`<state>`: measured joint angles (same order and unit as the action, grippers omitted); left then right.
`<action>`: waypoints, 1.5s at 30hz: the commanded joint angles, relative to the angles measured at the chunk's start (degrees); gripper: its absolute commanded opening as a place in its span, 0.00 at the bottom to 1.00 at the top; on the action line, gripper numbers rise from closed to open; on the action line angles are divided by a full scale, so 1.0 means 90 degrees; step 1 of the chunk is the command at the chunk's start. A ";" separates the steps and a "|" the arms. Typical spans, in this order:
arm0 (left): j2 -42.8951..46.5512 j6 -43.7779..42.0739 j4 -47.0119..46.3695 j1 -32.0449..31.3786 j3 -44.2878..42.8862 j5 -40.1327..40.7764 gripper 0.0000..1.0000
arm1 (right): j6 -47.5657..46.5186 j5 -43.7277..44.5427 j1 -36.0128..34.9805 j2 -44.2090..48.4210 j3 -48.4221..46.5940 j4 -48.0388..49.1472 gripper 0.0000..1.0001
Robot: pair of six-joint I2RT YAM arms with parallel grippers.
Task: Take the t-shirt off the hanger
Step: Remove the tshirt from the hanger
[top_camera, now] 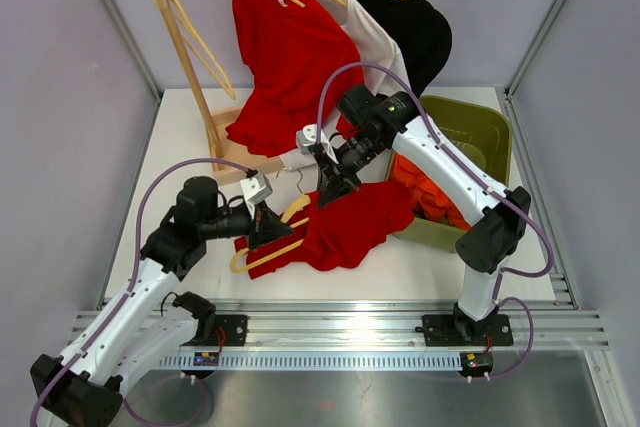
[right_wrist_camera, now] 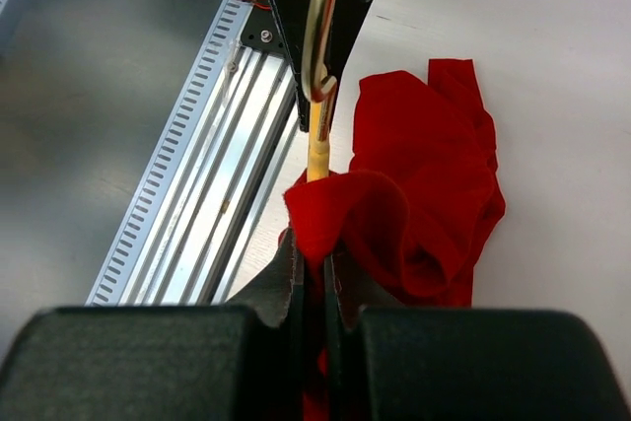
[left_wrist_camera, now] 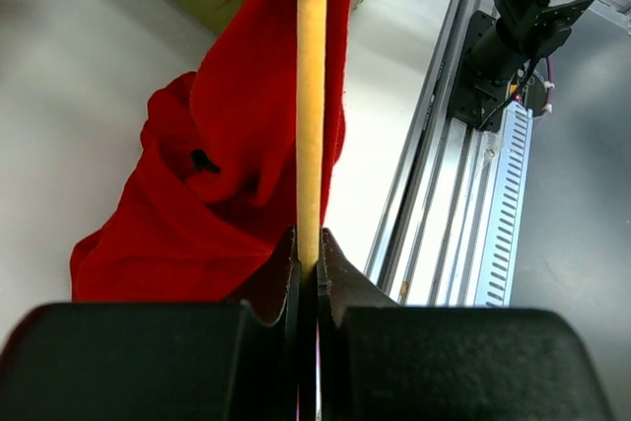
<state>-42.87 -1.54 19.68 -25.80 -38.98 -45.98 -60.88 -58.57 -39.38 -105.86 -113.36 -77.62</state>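
We note the left gripper (top_camera: 268, 230) clamped on the wooden hanger (top_camera: 262, 255), lower left of frame centre, the right gripper (top_camera: 330, 193) pinched shut on the red t-shirt (top_camera: 360, 227), that garment bunched on the table (top_camera: 425, 269) at centre, partly covering the wooden hanger.

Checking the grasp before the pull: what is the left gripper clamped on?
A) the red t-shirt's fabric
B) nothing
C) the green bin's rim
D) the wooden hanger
D: the left wrist view shows the left gripper shut on the wooden hanger, with the red t-shirt beside it, not between the fingers.
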 commanded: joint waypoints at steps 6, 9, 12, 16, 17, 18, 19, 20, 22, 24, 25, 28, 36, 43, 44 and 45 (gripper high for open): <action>-0.0031 0.0103 0.0342 -0.0024 -0.0317 0.0079 0.00 | 0.0260 -0.0007 -0.0068 0.0366 0.0203 -0.0438 0.19; 0.0066 0.0142 0.0488 -0.0024 -0.0317 0.0235 0.00 | 0.0407 0.0159 -0.0068 0.0386 0.0193 -0.0311 0.25; 0.0242 0.0326 0.0606 -0.0024 -0.0317 0.0439 0.00 | 0.0621 0.0413 -0.0059 0.0473 0.0213 -0.0087 0.35; 0.0505 0.0532 0.0684 -0.0014 -0.0307 0.0694 0.00 | 0.0915 0.0813 -0.0029 0.0766 0.0359 0.0381 0.52; 0.0612 0.0620 0.0675 -0.0014 -0.0288 0.0752 0.00 | 0.1002 0.0862 -0.0020 0.0815 0.0379 0.0431 0.55; 0.0642 0.0659 0.0674 -0.0014 -0.0288 0.0782 0.00 | 0.1022 0.0911 0.0000 0.0883 0.0389 0.0470 0.59; 0.0701 0.0708 0.0674 -0.0014 -0.0288 0.0802 0.00 | 0.1061 0.0989 0.0010 0.0932 0.0408 0.0519 0.62; 0.0730 0.0776 0.0665 -0.0014 -0.0278 0.0821 0.00 | 0.1158 0.1028 0.0058 0.0962 0.0428 0.0607 0.64; 0.0818 0.0883 0.0674 -0.0014 -0.0268 0.0919 0.00 | 0.1237 0.1126 0.0097 0.1040 0.0437 0.0685 0.69; 0.0876 0.0942 0.0684 -0.0014 -0.0259 0.1026 0.00 | 0.1325 0.1194 0.0195 0.1127 0.0438 0.0715 0.73; 0.0877 0.0972 0.0704 -0.0014 -0.0259 0.1055 0.00 | 0.1374 0.1243 0.0244 0.1157 0.0466 0.0754 0.74; 0.0925 0.1079 0.0762 -0.0014 -0.0278 0.1182 0.00 | 0.1501 0.1302 0.0420 0.1332 0.0535 0.0900 0.77; 0.1209 0.1655 0.0782 -0.0004 -0.0229 0.1796 0.00 | 0.1823 0.1380 0.0859 0.1918 0.0984 0.1251 0.85; 0.1570 0.2591 0.0431 0.0045 0.0229 0.2237 0.00 | 0.2262 0.1234 0.0879 0.2338 0.1667 0.1798 0.87; 0.1619 0.2680 0.0382 0.0064 0.0278 0.2276 0.00 | 0.2301 0.1244 0.0889 0.2387 0.1716 0.1837 0.87; 0.1687 0.2768 0.0343 0.0074 0.0366 0.2334 0.00 | 0.2350 0.1244 0.0889 0.2455 0.1765 0.1886 0.87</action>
<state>-29.19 18.44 28.62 -25.58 -36.84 -27.92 -42.57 -46.61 -31.51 -86.37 -98.54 -64.45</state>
